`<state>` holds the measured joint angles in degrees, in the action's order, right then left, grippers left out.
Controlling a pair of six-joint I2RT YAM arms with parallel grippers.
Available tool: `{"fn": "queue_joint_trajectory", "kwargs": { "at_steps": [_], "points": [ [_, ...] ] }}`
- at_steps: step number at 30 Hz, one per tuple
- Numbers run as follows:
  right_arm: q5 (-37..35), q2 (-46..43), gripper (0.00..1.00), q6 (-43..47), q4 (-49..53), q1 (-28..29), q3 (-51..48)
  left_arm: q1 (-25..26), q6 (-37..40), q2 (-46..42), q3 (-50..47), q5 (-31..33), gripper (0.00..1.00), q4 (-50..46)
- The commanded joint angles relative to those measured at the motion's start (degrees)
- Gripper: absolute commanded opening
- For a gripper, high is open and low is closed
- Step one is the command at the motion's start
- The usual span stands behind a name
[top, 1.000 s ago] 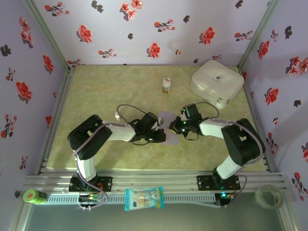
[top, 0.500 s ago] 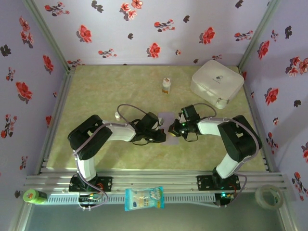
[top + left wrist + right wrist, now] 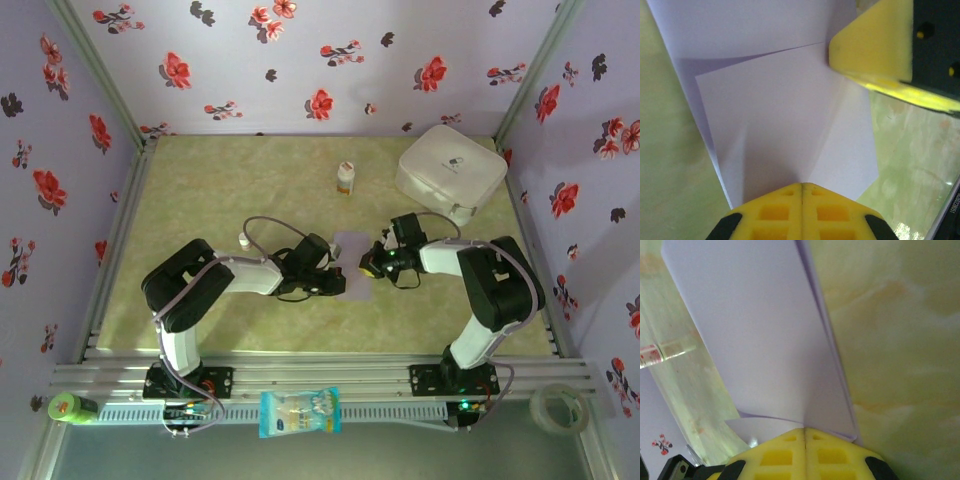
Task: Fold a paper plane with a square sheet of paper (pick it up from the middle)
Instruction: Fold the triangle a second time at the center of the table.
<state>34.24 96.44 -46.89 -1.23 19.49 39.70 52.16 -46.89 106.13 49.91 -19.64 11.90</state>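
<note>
Paper (image 3: 350, 245) at centre of overhead frame, flat on table (image 3: 200, 200), set between left gripper (image 3: 801, 187) and right gripper (image 3: 805, 430) and touched by each. Partly folded: in left wrist view, angled flap laid over a lower layer, with faint crease lines fanning up from bottom centre. In right wrist view, long doubled edge along right side of sheet and a small corner curled up at bottom left. Left gripper closed tight, no gap at seam, tips planted on sheet at bottom of frame. Right gripper likewise fully closed, tips on opposite side. Cannot tell whether pinching a layer or only pressing down. Probable reason for placement: closed tips used as blunt pressers from both sides, pinning layers to hold the fold and prevent sliding. Paper: thin, matte, pale lavender, plain, limp, easily creased or dragged. Pads (image 3: 772, 212): yellow foam-like blocks with moulded pockets, probably soft enough not to tear. Table: glossy pale-green marbled surface, likely low grip. Case (image 3: 450, 172), white with rounded corners, at upper right, well apart; bottle (image 3: 345, 178) above centre, apart from the paper.
</note>
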Motion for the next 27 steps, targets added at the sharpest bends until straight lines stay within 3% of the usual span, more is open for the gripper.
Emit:
{"fn": "queue_joint_trajectory", "kwargs": {
  "at_steps": [1,12,20,24,27],
  "points": [
    [-9.3,1.0,0.0,1.5,1.3,-2.3,-0.3,0.9,-1.0,3.1,-2.7,0.5,0.0,-7.2],
    [-19.9,-6.3,0.0,5.0,8.4,-2.1,1.9,1.3,-1.0,2.8,-2.7,0.3,0.0,-7.2],
    [-12.9,-13.9,0.0,3.0,2.1,2.7,-1.4,1.3,-0.9,2.2,-2.2,0.2,0.0,-7.5],
    [-6.3,-9.2,0.0,-0.2,-2.6,5.4,-1.6,1.3,-1.2,1.9,-2.2,0.3,0.0,-7.4],
    [-6.5,-5.7,0.0,-1.1,-3.4,6.8,-1.7,1.3,-1.2,2.0,-2.0,0.3,0.0,-7.6]
  ]
}}
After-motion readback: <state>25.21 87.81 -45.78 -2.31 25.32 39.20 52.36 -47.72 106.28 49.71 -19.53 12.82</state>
